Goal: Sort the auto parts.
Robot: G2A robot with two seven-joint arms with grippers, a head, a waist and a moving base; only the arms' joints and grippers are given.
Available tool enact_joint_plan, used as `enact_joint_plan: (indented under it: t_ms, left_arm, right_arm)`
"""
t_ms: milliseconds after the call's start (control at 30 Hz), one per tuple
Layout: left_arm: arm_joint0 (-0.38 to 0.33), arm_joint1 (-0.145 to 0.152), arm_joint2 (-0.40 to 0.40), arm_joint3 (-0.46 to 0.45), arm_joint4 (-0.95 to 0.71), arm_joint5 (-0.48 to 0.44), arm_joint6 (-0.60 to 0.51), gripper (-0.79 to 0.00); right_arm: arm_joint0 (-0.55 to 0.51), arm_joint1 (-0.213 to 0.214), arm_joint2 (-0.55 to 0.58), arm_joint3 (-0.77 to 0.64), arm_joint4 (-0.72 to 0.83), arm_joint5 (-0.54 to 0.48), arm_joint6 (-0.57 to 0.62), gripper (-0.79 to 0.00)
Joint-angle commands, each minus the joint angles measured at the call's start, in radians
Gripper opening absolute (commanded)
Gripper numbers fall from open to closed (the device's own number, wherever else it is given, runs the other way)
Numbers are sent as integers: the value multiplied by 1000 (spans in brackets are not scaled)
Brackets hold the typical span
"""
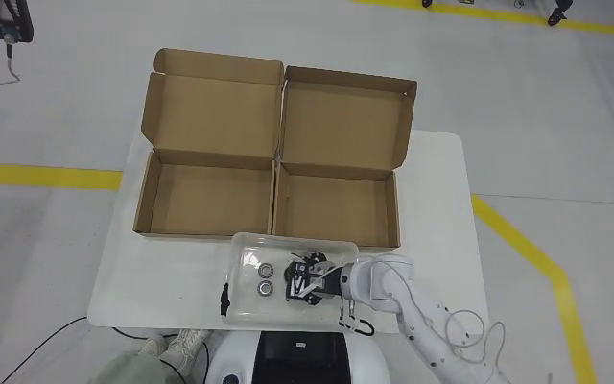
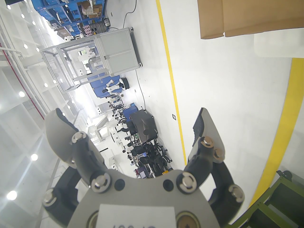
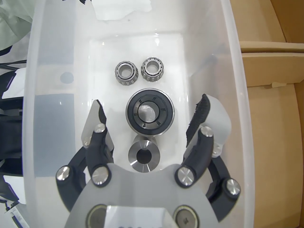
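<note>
While right gripper (image 3: pixel 151 103) hangs in clear bin (image 3: pixel 54 119), fingers (image 3: pixel 201 112) wide apart, empty, flanking black bearing (image 3: pixel 150 113)

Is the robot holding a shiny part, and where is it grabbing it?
Nothing is held. The right end effector is open over the round black-and-silver bearing in the clear plastic bin, not gripping it; the left end effector is open, empty.

On your desk (image 1: pixel 436 182), the left box (image 1: pixel 206 200) touches the right box (image 1: pixel 336 206); the bin (image 1: pixel 247 259) sits before them, holding bearings (image 1: pixel 268 270).
</note>
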Motion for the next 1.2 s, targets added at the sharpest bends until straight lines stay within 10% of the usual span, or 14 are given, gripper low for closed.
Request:
enact_joint_plan:
  t_ms: [0,167,400,1167]
  left_arm:
    - [0,0,0,0,0,0,0,0]
    - [0,0,0,0,0,0,0,0]
    - [0,0,0,0,0,0,0,0]
    - [0,0,0,0,0,0,0,0]
  right_arm:
    - [7,-1,-10,12,0,6,1,-139]
    - [28,-4,-36,40,-6,19,4,-215]
    - [42,-3,-48,53,-2,30,12,-785]
    - [23,33,29,-41,-6,-15,-516,-785]
